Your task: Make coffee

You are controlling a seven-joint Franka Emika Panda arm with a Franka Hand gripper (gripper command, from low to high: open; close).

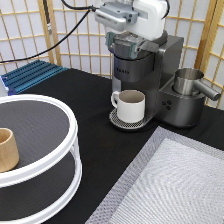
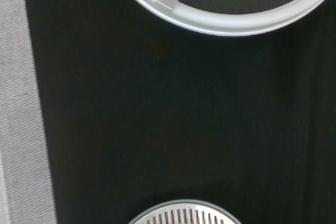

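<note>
One gripper [image 1: 131, 46] is all I have, and it hangs in front of the upper part of the coffee machine [image 1: 150, 80], at the exterior view's top. Its fingers are spread and not pinching anything. I see no coffee pod in either view. A white mug [image 1: 130, 106] sits on the drip tray [image 1: 122, 121]. My worry: any sideways drift this close could knock the machine's lid or jam against it.
</note>
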